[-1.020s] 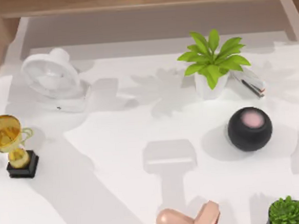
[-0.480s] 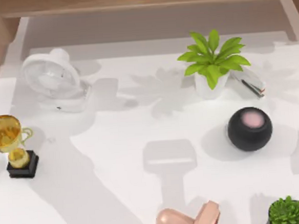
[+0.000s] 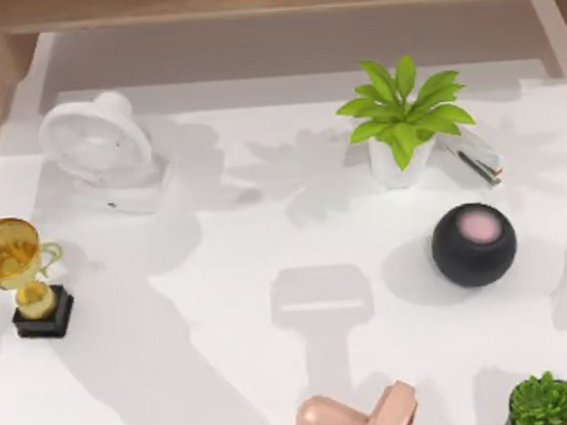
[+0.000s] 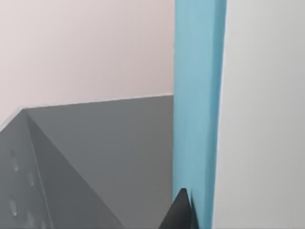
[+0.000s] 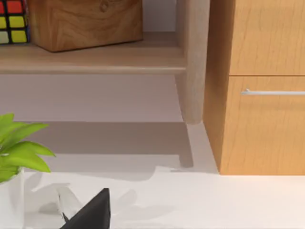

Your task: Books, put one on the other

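My left tool (image 4: pixel 183 212) is pointing along a blue upright edge (image 4: pixel 198 105); my right tool (image 5: pixel 90 214) is facing the shelf (image 5: pixel 90 59). I cannot tell either tool's opening.

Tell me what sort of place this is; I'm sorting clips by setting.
Likely a rendered home or office desk. On the white table stand a small fan, a gold trophy and a potted plant; behind it are a wooden shelf and a drawer unit.

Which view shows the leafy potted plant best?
Top view: the leafy potted plant shows whole, leaves and white pot, beside the stapler. Right wrist view catches a few leaves and some pot at its edge.
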